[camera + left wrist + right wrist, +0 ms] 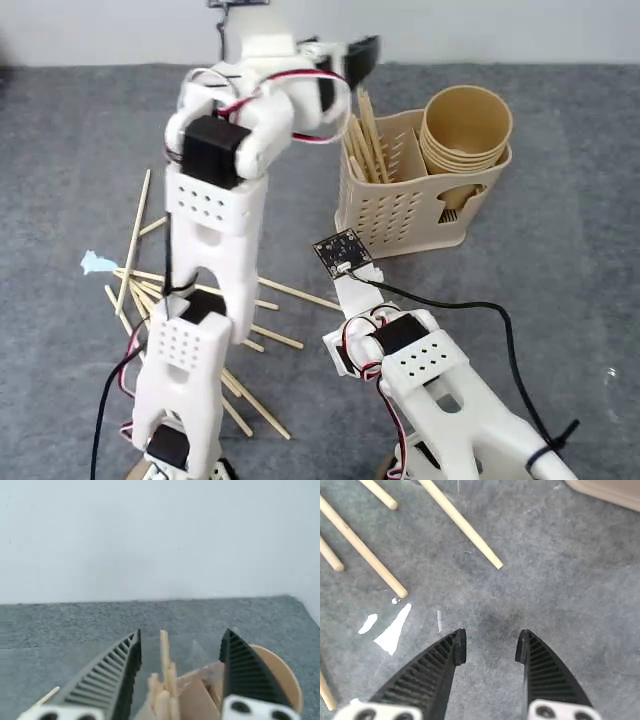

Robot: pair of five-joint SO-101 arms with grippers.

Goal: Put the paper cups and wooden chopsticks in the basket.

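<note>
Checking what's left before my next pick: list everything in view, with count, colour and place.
basket: one, beige, on the mat beyond the arms
paper cups: one nested stack, count unclear, tan, in the basket's right compartment
basket chopsticks: several, pale wood, standing in its left compartment
loose chopsticks: many, pale wood, scattered on the mat around the left arm
blue scrap: one, light blue, beside the loose chopsticks
white scraps: a few, white, on the mat near the right gripper
mat: one, grey, covers the table
cable: one, black, along the right arm
left gripper: open, black, above the basket chopsticks
right gripper: open, black, over bare mat
</note>
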